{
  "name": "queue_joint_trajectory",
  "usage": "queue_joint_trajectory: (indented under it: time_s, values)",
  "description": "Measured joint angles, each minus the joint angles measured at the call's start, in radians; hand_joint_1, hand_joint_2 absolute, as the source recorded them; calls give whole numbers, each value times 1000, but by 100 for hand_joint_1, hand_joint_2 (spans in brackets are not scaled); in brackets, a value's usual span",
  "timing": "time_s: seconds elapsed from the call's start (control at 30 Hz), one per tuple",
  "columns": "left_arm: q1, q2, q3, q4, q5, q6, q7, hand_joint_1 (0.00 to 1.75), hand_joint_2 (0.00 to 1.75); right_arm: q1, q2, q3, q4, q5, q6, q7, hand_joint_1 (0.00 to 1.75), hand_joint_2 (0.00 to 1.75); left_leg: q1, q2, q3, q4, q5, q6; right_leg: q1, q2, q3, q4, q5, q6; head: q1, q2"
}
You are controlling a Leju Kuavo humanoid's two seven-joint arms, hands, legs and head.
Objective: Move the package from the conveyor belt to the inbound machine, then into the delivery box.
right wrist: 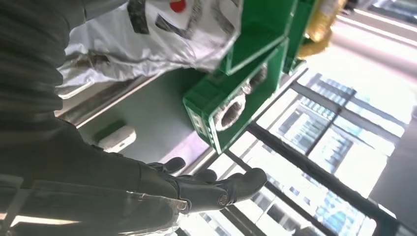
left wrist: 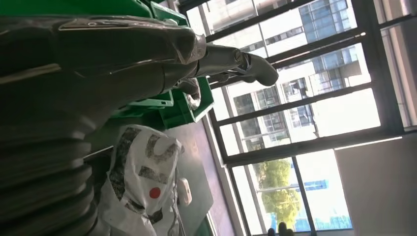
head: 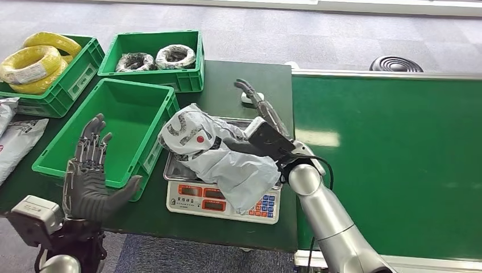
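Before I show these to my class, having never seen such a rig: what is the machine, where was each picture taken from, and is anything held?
It is a humanoid robot with two silver arms. One picture looks down from its head; the other two come from cameras at its wrists, so they appear turned. On the dark table a white package lies on a weighing scale, next to an empty green box. The green conveyor belt runs to the right. The right hand stretches flat beside the package; the left hand hangs open. Neither holds anything.

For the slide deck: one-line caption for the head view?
Package on the scale, right hand beside it, left hand open over the empty bin.
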Motion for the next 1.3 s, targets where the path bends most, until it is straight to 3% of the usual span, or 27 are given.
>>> queue_joint_trajectory:
  time_s: [0.23,0.43,0.63,0.77,0.97,1.23,1.27,1.3]
  values:
    - [-53,51,-114,38,-135,51,40,0,175,134,-41,-106,-277,-114,-80,-29,0,175,0,-3,0,1,0,0,0,-2,-1,-1,0,0,0,0]
    - [-122,88,-239,101,-302,62,172,0,175,394,-139,-278,-578,-131,-217,-79,0,175,0,-2,-2,0,-1,0,0,-1,-1,-2,0,0,0,0]
    - [-179,103,-331,196,-424,-2,342,0,175,638,-195,-402,-716,-229,-334,-117,0,175,0,-6,-2,0,-2,0,0,-5,0,-2,-2,1,0,0]
    - [-213,103,-382,263,-456,-15,374,0,175,761,-211,-455,-762,-259,-360,-138,0,175,0,1,-2,0,-2,0,0,0,-2,-2,0,0,0,0]
    - [-301,73,-455,392,-498,-63,422,0,175,819,-214,-464,-785,-289,-394,-127,0,175,0,0,-2,0,-1,0,0,1,-1,-2,1,0,0,0]
    - [-417,0,-551,584,-536,-68,474,1,175,786,-221,-391,-766,-303,-422,-127,0,175,0,1,-1,0,-1,1,0,1,-1,-2,2,1,0,0]
    - [-425,-5,-558,600,-537,-64,475,7,175,782,-221,-385,-764,-304,-423,-127,0,175,0,1,-1,0,-1,1,0,1,-1,-2,2,1,0,0]
    - [-431,-9,-565,614,-540,-61,476,39,175,779,-221,-379,-762,-305,-425,-126,0,175,0,0,-1,0,-1,1,0,1,-1,-2,2,1,0,0]
